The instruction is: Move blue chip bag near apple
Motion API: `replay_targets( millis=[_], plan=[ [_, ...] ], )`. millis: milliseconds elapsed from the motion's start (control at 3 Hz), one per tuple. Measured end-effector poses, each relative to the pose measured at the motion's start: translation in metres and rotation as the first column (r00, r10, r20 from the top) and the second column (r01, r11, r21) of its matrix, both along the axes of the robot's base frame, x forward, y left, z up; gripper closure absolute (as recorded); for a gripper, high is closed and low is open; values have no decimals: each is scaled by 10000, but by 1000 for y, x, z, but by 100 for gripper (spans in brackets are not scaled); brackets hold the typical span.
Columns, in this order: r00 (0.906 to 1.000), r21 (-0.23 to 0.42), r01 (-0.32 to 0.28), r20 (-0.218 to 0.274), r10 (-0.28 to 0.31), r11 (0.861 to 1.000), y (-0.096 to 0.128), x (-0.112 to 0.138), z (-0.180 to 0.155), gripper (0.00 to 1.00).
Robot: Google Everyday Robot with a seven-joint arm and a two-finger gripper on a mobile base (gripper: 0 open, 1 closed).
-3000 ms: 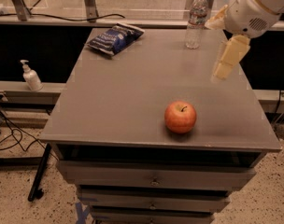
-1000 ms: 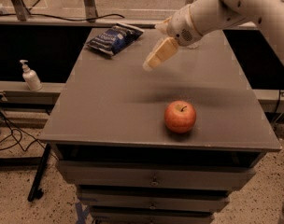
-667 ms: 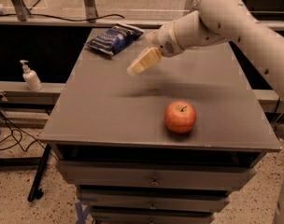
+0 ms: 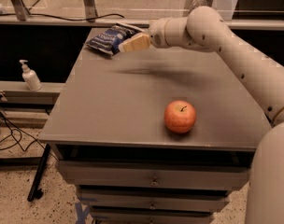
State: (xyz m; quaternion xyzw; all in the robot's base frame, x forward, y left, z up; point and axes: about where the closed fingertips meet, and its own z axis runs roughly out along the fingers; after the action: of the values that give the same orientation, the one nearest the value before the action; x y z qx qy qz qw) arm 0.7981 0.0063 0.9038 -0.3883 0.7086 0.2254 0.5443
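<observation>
Lab: end effector point(image 4: 132, 43) above drawer cabinet point(image 4: 151, 177)

Warm, dim overhead light, soft shadow on the table point(image 4: 132, 111) below the hand point(image 4: 133, 44) at the blue chip bag point(image 4: 105, 38)

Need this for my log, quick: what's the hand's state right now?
Hand: right by the blue chip bag, well away from the apple; not holding anything, open or closed cannot be told.
</observation>
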Motion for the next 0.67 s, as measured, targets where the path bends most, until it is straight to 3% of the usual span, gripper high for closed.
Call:
replay_targets(
  millis=[333, 667],
  plan=[
    [9998, 44, -129, -151, 130, 9999, 3, -2, -4, 0],
    [9997, -154, -227, -129, 225, 9996, 35, 2, -21, 0]
  ],
)
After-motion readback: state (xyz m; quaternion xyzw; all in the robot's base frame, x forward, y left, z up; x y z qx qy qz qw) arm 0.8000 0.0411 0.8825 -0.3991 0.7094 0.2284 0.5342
